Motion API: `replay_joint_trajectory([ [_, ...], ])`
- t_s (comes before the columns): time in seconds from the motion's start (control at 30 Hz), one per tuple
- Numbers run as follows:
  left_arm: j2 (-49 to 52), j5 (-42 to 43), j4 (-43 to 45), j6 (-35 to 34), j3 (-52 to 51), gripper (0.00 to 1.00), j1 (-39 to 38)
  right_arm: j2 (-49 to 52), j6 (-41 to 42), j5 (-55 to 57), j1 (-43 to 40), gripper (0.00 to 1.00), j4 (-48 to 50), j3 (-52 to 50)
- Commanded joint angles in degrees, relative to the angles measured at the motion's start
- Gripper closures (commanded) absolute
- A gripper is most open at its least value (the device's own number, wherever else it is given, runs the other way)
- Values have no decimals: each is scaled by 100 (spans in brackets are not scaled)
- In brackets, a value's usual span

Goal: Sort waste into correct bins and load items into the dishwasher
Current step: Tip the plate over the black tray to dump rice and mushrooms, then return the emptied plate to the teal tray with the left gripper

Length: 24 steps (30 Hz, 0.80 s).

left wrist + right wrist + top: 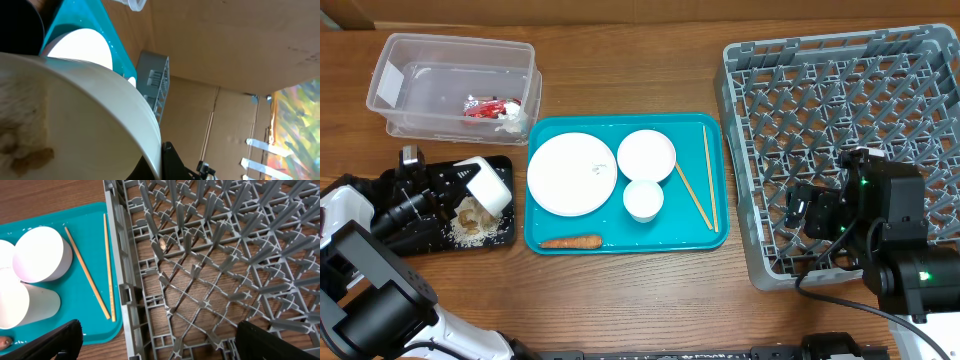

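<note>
Overhead: clear tub [395,55] holds snack wrapper [482,107] and crumpled paper [510,122]. Black tray [445,178] carries nut scraps [470,212] and rice [475,232]. Teal tray [535,240]: plate [571,173], small bowl [646,155], cup [643,200], chopsticks [703,185], carrot [570,241]. Left gripper [468,182] clamps tilted bowl [490,186] above black tray.
Left wrist: tilted bowl fills lower left of view, brown smears inside.
Right wrist: right gripper [160,350] over grey rack [225,255], fingers [55,342] spread wide, holding nothing.
</note>
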Motion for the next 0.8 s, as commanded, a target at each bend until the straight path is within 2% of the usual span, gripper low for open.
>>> replay_joint_trajectory([
  [0.0,63,339,-105,-162,-24,96,37,-17,-17,31,-15,0,2,142],
  [0.33,63,756,-236,-350,-24,96,37,-17,-17,33,-15,0,-33,142],
  [0.47,63,1231,-315,-426,-24,96,44,-17,-17,33,-15,0,-33,142],
  [0.77,63,1228,-317,-501,-22,96,249,-17,-17,31,-15,0,-33,142],
])
